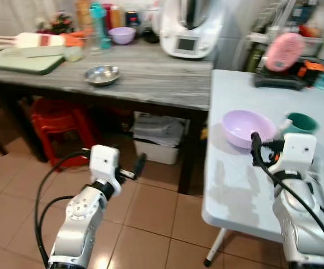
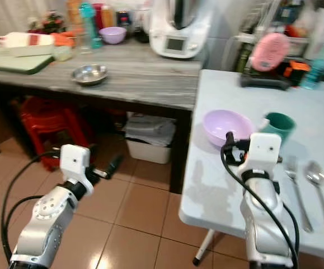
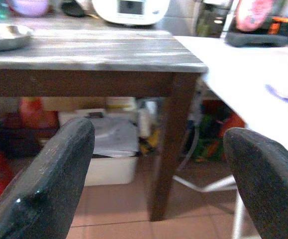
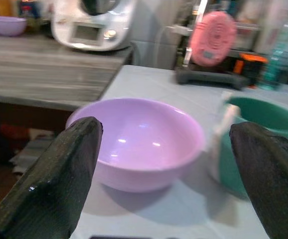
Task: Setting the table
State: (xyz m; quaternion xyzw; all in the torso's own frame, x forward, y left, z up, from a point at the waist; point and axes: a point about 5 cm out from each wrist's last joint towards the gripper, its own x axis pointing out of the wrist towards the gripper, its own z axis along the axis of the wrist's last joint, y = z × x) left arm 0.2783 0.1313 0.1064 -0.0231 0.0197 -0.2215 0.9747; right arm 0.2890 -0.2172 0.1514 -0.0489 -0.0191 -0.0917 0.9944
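Note:
A lilac bowl [image 1: 245, 128] stands on the pale table [image 1: 234, 185] near its left edge, with a green cup [image 1: 301, 123] just to its right. A fork [image 2: 297, 190] and a spoon [image 2: 320, 190] lie side by side further right. My right gripper [image 4: 168, 174] is open just short of the bowl [image 4: 144, 142], its fingers spread wide and touching nothing. My left gripper [image 1: 136, 168] hangs open over the tiled floor, pointing toward the wooden table's leg [image 3: 171, 144].
The grey wooden table [image 1: 150, 78] at the back carries a steel bowl [image 1: 102, 74], a second lilac bowl [image 1: 122, 35], a white appliance [image 1: 189, 28] and a green cutting board [image 1: 22, 60]. Red stools [image 1: 55, 126] and a box [image 1: 156, 140] sit beneath it.

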